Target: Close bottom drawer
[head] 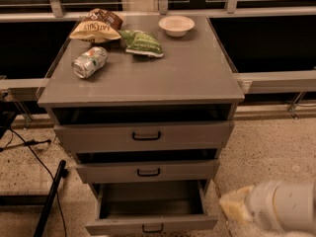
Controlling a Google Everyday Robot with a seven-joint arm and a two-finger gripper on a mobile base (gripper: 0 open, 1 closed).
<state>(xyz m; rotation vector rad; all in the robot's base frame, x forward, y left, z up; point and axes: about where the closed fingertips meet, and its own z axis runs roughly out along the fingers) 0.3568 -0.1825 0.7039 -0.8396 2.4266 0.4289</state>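
Observation:
The grey cabinet (143, 83) has three drawers. The bottom drawer (151, 225) is pulled far out, its inside empty, its front with a small black handle at the lower edge of the view. The middle drawer (148, 172) and the top drawer (146, 136) are each pulled out a little. My gripper (237, 205) is at the lower right, to the right of the bottom drawer's front corner and close to it, with the white arm behind it.
On the cabinet top lie a soda can (89, 62), a chip bag (96, 27), a green bag (141, 42) and a white bowl (176, 25). A black pole (49, 201) and cables lie on the floor at left. A window rail runs behind.

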